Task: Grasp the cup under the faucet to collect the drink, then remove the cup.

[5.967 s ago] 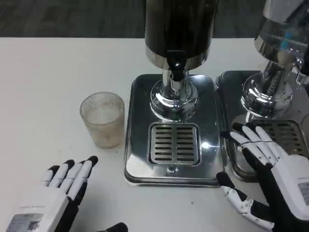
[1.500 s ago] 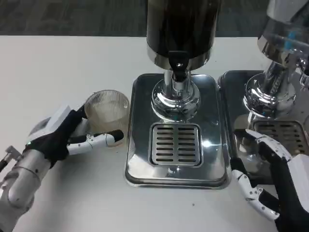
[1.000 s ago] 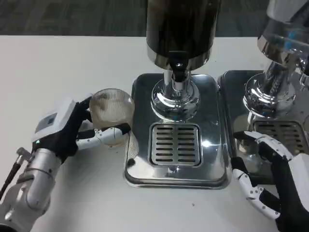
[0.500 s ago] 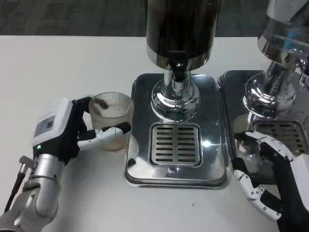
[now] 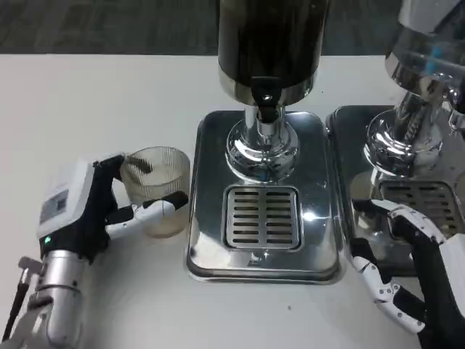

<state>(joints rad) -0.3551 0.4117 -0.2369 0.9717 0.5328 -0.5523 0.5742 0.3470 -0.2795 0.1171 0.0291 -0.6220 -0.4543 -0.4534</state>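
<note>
Head view: ribbed cup upright within left robot hand, fingers wrapped around it.

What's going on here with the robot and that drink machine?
The robot's left hand is wrapped around a ribbed clear cup that stands on the white table, just left of the dispenser's steel drip tray. The cup looks empty and is not yet under the black faucet. The right hand waits open near the tray's right edge, holding nothing. A second dispenser stands on the right.
</note>
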